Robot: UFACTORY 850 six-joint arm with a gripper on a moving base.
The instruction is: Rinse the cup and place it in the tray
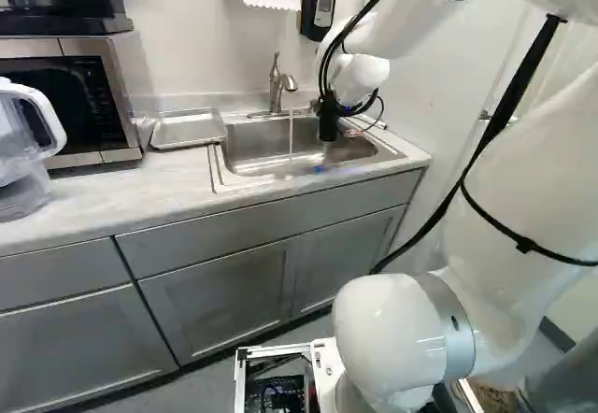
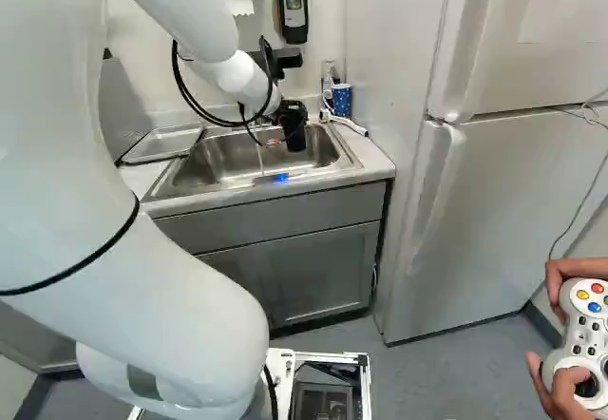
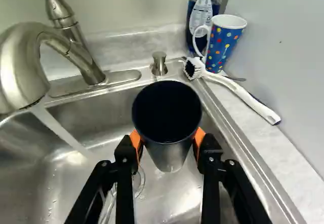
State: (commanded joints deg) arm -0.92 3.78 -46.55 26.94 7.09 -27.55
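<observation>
In the right base view my gripper hangs over the right part of the sink. The wrist view shows the gripper shut on a dark cup, an orange pad against each side; its dark opening faces the camera. Water runs from the faucet into the basin, to one side of the cup and apart from it. A shallow metal tray lies on the counter left of the sink in the left base view.
Beyond the cup, in the sink's corner, stand a dotted blue mug and a bottle, with a white brush along the rim. A microwave and clear pitcher stand left of the tray. A fridge is at right.
</observation>
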